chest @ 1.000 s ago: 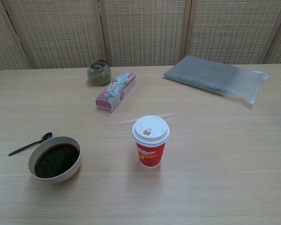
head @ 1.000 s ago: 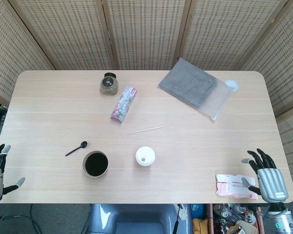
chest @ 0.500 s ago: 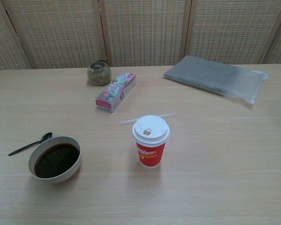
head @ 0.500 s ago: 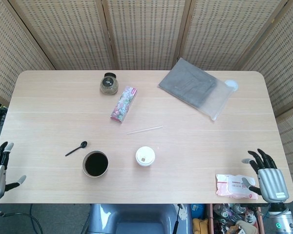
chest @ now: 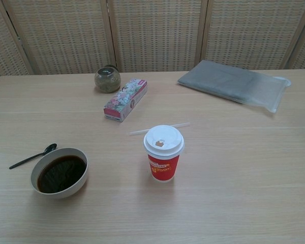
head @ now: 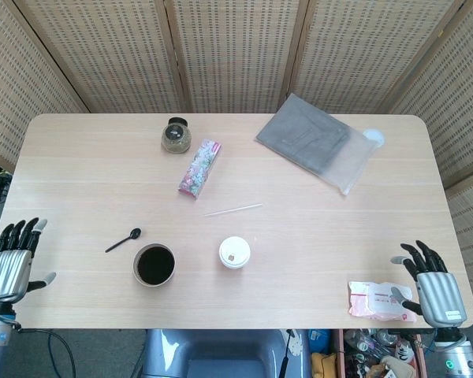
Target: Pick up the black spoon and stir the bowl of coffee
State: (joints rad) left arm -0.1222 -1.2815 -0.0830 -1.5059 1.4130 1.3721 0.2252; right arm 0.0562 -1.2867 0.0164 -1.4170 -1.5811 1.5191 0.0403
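Note:
A small black spoon [head: 124, 240] [chest: 33, 156] lies flat on the table, just up-left of a grey bowl of dark coffee [head: 154, 264] [chest: 59, 172]. My left hand [head: 14, 261] hovers at the table's left front edge with its fingers spread and nothing in it, well left of the spoon. At the right front corner my right hand [head: 430, 283] is held with fingers spread, empty, beside a pink packet. Neither hand shows in the chest view.
A lidded red paper cup [head: 234, 253] [chest: 163, 153] stands right of the bowl. Behind it lie a white straw [head: 232, 209], a floral box [head: 199, 168], a glass jar [head: 176, 135] and a grey pouch [head: 315, 142]. A pink packet [head: 372, 299] lies at the front right.
My left hand has lowered and moved inward toward the table's left edge, showing more fully. The right hand and all objects have stayed put.

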